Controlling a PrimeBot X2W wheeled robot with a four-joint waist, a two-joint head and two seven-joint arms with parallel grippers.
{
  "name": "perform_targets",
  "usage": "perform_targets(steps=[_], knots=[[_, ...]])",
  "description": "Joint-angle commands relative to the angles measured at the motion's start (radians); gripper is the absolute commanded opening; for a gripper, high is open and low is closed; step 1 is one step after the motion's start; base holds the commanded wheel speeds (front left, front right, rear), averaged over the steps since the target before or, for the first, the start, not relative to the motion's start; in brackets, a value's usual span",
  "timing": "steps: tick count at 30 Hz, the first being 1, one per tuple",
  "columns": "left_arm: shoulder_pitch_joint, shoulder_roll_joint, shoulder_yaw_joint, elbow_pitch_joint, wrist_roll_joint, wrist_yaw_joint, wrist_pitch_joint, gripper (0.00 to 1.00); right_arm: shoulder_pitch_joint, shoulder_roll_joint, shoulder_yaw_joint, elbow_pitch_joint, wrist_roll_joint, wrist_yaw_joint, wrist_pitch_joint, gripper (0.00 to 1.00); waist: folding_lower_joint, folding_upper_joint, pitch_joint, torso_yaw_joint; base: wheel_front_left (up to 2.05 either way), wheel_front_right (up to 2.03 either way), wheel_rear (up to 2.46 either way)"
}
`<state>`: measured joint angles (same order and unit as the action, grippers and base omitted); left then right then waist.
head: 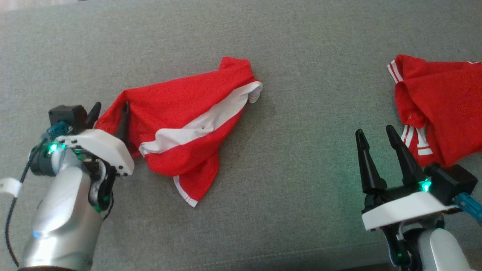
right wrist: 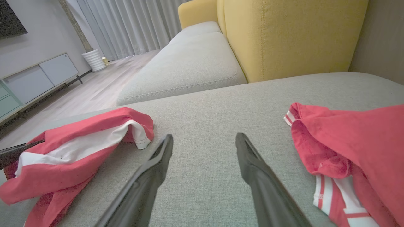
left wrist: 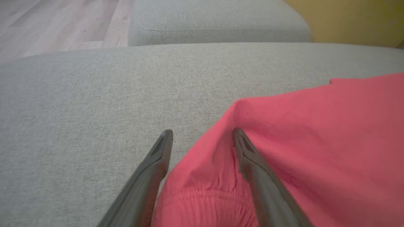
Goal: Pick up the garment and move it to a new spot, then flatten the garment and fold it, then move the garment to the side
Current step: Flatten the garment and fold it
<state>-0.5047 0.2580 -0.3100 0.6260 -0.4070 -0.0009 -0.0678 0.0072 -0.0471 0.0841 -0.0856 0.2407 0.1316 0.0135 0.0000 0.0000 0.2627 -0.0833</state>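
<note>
The garment (head: 177,109) is a red piece with a white band, lying crumpled in a rough triangle left of centre on the grey sofa seat (head: 301,150). My left gripper (head: 111,113) is at its left corner with the jaws open. In the left wrist view the red cloth (left wrist: 315,142) lies between the two fingers of the left gripper (left wrist: 202,132) and spreads past the right-hand one, unclamped. My right gripper (head: 374,131) hovers open over bare seat at the lower right, nothing between its fingers (right wrist: 157,164). The right wrist view shows the garment (right wrist: 72,142) at the left.
A second red garment with white stripes (head: 444,105) lies bunched at the right edge, just beyond my right gripper, also seen as red cloth (right wrist: 353,138). A yellow sofa back (right wrist: 284,37) and another grey cushion (right wrist: 189,63) stand behind. Wooden floor (left wrist: 56,25) lies past the seat's edge.
</note>
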Motion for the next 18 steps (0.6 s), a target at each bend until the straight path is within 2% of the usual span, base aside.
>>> perform_targets(steps=[1,8,11,18], knots=[[-0.039,0.022,0.041,-0.019,-0.010,-0.004,-0.026,1.00,-0.038,-0.003,0.017,-0.030,0.002,-0.001,-0.013,1.00,0.0000,0.0000,-0.004,0.004,0.00,0.00,0.00],[0.038,-0.027,0.069,-0.073,-0.038,0.015,-0.158,1.00,-0.036,-0.003,0.007,-0.029,-0.011,-0.001,-0.010,1.00,0.0000,0.0000,-0.041,0.029,0.00,0.00,0.00],[0.121,-0.043,0.087,-0.183,-0.028,0.055,-0.184,1.00,-0.030,-0.003,-0.003,-0.033,-0.022,-0.001,-0.005,1.00,0.0000,0.0000,-0.067,0.044,0.00,0.00,0.00],[0.283,-0.039,0.104,-0.417,0.038,0.138,-0.193,1.00,-0.020,-0.003,-0.012,-0.041,-0.042,-0.001,0.005,1.00,0.0000,0.0000,-0.111,0.061,0.00,0.00,0.00]])
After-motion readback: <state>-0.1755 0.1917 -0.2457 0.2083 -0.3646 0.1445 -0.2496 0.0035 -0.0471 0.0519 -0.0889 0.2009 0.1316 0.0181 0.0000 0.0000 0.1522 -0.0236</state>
